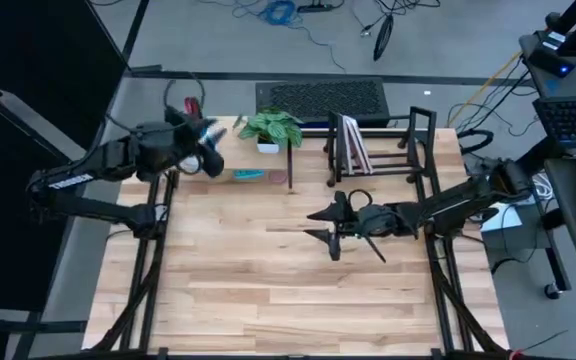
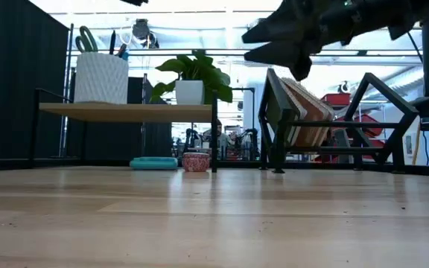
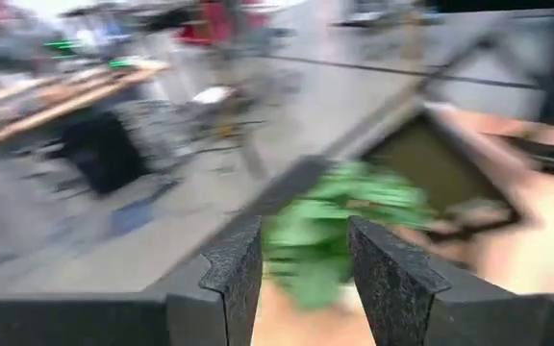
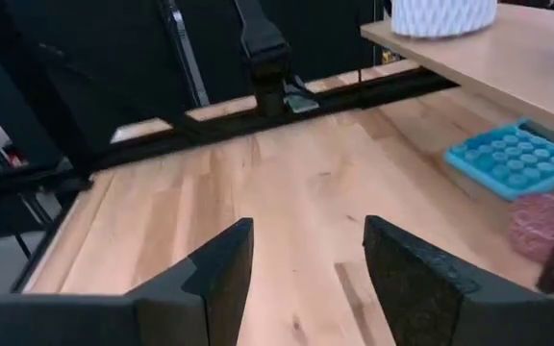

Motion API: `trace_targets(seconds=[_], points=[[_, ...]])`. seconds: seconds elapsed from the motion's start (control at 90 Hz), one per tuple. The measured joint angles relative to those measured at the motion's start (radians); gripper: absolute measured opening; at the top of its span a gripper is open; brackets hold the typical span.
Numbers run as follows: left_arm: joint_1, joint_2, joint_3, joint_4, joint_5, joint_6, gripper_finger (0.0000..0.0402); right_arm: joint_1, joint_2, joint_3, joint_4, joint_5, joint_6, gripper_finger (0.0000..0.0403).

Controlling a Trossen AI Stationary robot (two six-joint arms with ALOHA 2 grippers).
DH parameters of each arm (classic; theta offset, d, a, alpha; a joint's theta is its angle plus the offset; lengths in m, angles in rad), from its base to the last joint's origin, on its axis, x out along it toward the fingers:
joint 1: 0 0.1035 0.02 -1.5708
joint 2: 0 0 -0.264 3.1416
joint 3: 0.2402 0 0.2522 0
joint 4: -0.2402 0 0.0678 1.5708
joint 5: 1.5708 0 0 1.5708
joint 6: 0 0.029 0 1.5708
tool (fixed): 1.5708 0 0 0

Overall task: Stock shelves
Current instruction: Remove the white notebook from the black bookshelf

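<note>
While the left fingers (image 1: pixel 208 140) gape over the wooden shelf (image 2: pixel 125 112), the right fingers (image 1: pixel 328 228) hover released, mid-table.

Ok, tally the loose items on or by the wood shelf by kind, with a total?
White holder: 1
Potted plant: 1
Teal tray: 1
Pink bowl: 1
Total at the shelf: 4

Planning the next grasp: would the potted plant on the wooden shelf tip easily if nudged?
Probably. The potted plant has wide leaves above a small white pot, so it looks top-heavy. It likely feels light, and standing on the raised wooden shelf, it could fall off.
</note>
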Motion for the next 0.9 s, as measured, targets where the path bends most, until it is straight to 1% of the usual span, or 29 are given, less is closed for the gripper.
trace_targets(seconds=[0.078,0.144,0.333,0.433,0.622,0.7,0.822,0.9], points=[[-0.035,0.016,0.0,-0.006,0.083,-0.009,0.014,0.0,-0.035,0.0,-0.064,0.003,-0.003,0.018],[-0.065,0.035,0.0,-0.034,0.12,-0.02,0.014,0.0,-0.058,0.0,-0.127,0.003,0.008,0.018],[-0.143,0.136,0.0,-0.152,0.129,-0.107,0.014,0.008,-0.084,0.0,-0.273,-0.001,0.102,0.018],[-0.182,0.2,-0.023,-0.155,0.13,-0.14,0.014,0.032,-0.084,0.0,-0.307,-0.001,0.135,0.018],[-0.241,0.314,-0.097,-0.056,0.148,-0.172,0.014,0.09,-0.079,0.0,-0.386,0.007,0.18,0.018],[-0.262,0.353,-0.144,0.068,0.154,-0.191,0.014,0.105,-0.065,0.0,-0.416,0.008,0.212,0.018],[-0.285,0.402,-0.218,0.267,0.209,-0.193,0.014,0.122,-0.013,0.0,-0.414,0.019,0.247,0.018],[-0.297,0.429,-0.249,0.326,0.215,-0.194,0.014,0.135,0.029,0.0,-0.406,0.052,0.269,0.018]])
